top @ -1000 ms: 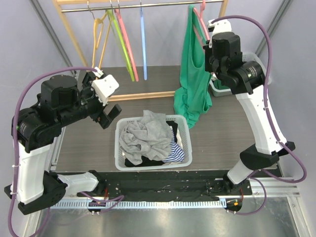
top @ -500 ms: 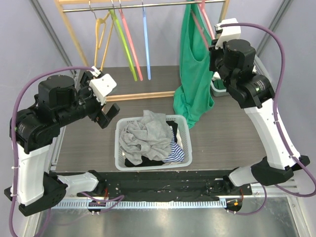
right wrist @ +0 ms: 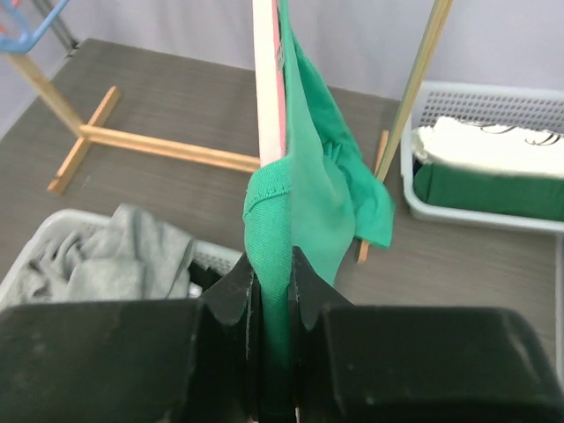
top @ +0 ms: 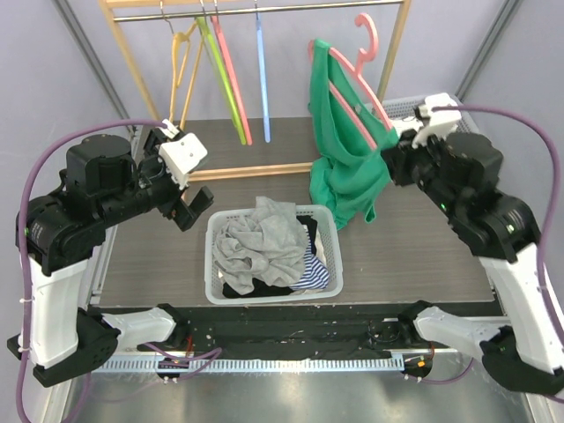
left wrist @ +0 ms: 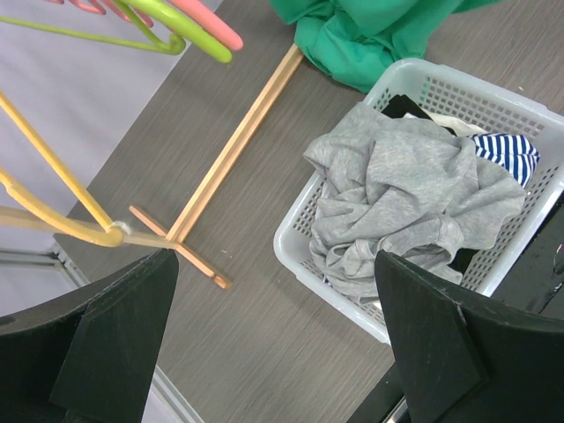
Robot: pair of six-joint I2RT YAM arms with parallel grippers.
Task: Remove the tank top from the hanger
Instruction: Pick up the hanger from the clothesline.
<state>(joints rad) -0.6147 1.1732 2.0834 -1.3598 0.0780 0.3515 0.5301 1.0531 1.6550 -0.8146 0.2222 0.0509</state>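
Above the tabletop, right of centre. Operator: which step is in hand?

Technician: Removal of garment and hanger from the rail. The right end effector (right wrist: 271,273) is clamped on the lower bar of the pink hanger (top: 366,66) together with a fold of the green tank top (top: 339,150). The hanger is tilted, and its hook appears free of the rail (top: 264,7). The tank top is draped on the hanger. Its lower end reaches down beside the far right corner of the white basket (top: 211,264); contact there cannot be confirmed. The left end effector (top: 192,210) is spread wide, holds nothing, and hovers at the left of the basket.

Operator: Requirement for the next move?

Technician: By my judgement, the left end effector must cross to the tank top, grip fabric only, and draw the straps off the hanger arms while the right side steadies the hanger. The right clamp pinches cloth too, so it may need re-gripping on bare hanger.

Operator: Container contents?

Technician: White basket, near centre: crumpled grey garment (top: 260,238) on top, striped garment (top: 313,273) at its right, black cloth (top: 238,289) beneath. Second basket (right wrist: 529,95), far right: white cloth (right wrist: 493,145) and green cloth (right wrist: 485,189), touching.
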